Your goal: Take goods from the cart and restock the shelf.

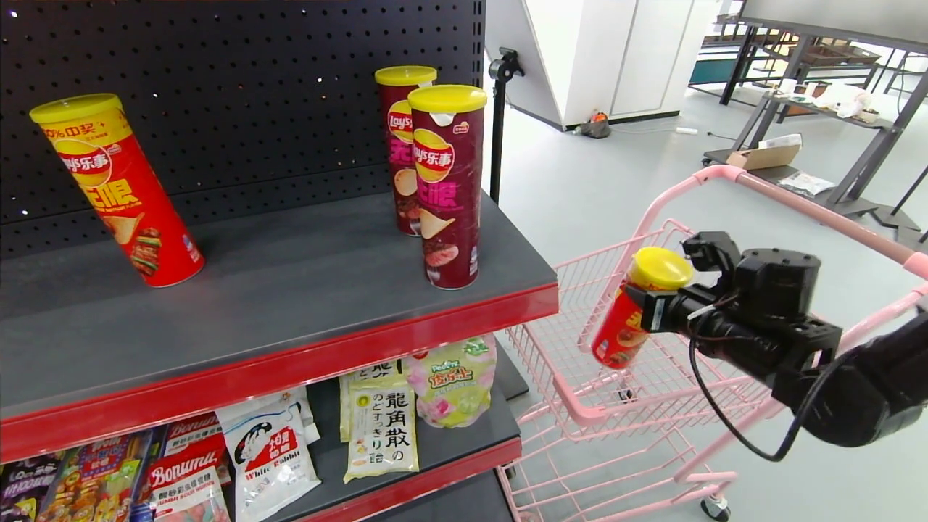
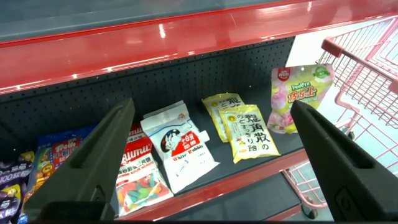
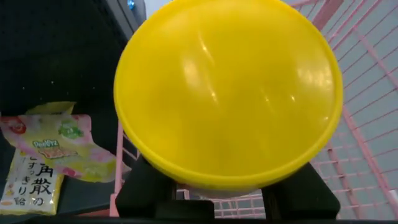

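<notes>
one red chip can (image 1: 618, 328) tilted over pink cart (image 1: 725, 174), right jaws clamping it, left jaws spread

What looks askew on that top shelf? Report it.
The red chip can at the left of the top shelf appears to lean away from the two dark red cans, which stand upright together near the right end. The lean may partly be the camera's angle. I see no spill or damage.

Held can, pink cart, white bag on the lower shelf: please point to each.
can (image 1: 622, 330): head view, red body below the lid.
cart (image 1: 797, 201): head view, pink handle bar.
white bag (image 2: 180, 148): left wrist view, middle of its front.
</notes>
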You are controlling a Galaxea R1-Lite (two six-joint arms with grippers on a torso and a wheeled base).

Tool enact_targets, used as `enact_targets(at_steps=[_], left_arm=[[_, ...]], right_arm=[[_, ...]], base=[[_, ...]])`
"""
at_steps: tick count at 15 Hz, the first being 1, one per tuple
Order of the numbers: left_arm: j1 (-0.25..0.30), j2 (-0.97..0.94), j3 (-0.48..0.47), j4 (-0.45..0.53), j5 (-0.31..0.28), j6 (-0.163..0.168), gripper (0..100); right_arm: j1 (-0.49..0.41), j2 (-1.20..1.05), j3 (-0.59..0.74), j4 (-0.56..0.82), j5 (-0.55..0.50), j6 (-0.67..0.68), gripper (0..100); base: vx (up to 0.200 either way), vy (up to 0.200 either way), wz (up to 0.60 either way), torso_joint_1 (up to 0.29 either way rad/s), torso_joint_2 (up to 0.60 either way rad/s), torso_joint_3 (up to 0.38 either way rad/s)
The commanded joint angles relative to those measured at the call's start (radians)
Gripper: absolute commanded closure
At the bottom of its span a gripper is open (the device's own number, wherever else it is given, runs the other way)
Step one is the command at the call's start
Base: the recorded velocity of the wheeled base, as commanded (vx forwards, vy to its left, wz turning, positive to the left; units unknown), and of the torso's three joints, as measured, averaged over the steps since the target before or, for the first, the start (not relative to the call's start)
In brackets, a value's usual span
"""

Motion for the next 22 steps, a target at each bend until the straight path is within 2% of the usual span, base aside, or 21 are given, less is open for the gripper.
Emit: enact_targets(at_steps=[1,4,5,7,9,11,13,16,22], left_arm=[[0.0,0.0,0.0,0.0,-0.001,0.0,0],[0.0,0.0,0.0,0.002,-0.001,0.0,0],[0.0,0.002,0.0,0.0,-0.001,-0.001,0],[0.0,0.0,0.0,0.002,-0.001,-0.006,0],[0.0,0.0,0.0,0.002,-0.003,-0.004,0],[0.0,0.002,0.0,0.002,-0.003,-0.004,0],[0.0,0.002,0.0,0.002,-0.003,-0.004,0],[0.0,0.0,0.0,0.002,-0.003,-0.004,0],[0.0,0.0,0.0,0.002,-0.003,-0.004,0]], right_arm=[[-0.043,-0.282,-0.118,0.239,-0.004,-0.05,100],[-0.05,-0.617,-0.167,0.695,-0.096,-0.091,100],[-0.057,-0.755,-0.187,0.908,-0.065,-0.111,100],[-0.08,-0.948,-0.121,1.049,-0.042,-0.055,100],[-0.123,-1.1,-0.04,1.193,-0.056,-0.064,100],[-0.18,-1.181,-0.012,1.253,-0.056,-0.107,100],[-0.217,-1.229,0.005,1.258,-0.052,-0.119,100],[-0.215,-1.261,0.025,1.258,-0.05,-0.134,100],[-0.212,-1.279,0.042,1.258,-0.049,-0.154,100]], base=[[0.0,0.0,0.0,0.0,0.0,0.0],[0.0,0.0,0.0,0.0,0.0,0.0],[0.0,0.0,0.0,0.0,0.0,0.0],[0.0,0.0,0.0,0.0,0.0,0.0],[0.0,0.0,0.0,0.0,0.0,0.0],[0.0,0.0,0.0,0.0,0.0,0.0],[0.0,0.0,0.0,0.0,0.0,0.0],[0.0,0.0,0.0,0.027,-0.07,-0.045],[0.0,0.0,0.0,0.197,-0.5,-0.303]])
